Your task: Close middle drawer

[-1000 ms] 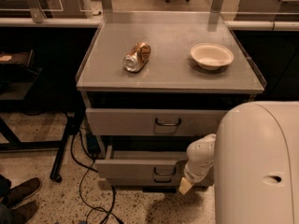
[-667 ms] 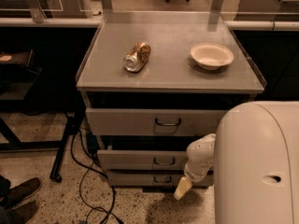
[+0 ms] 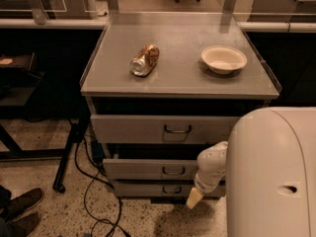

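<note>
End effector (image 3: 194, 198) low, just beside middle drawer (image 3: 148, 169), near its right end

White body housing (image 3: 272, 174) fills lower right of view. Arm (image 3: 213, 166) projects from its left edge, with a rounded white segment angled down and to the left. Gripper (image 3: 194, 198) at arm's end, low in view, tan tip pointing down-left.
</note>
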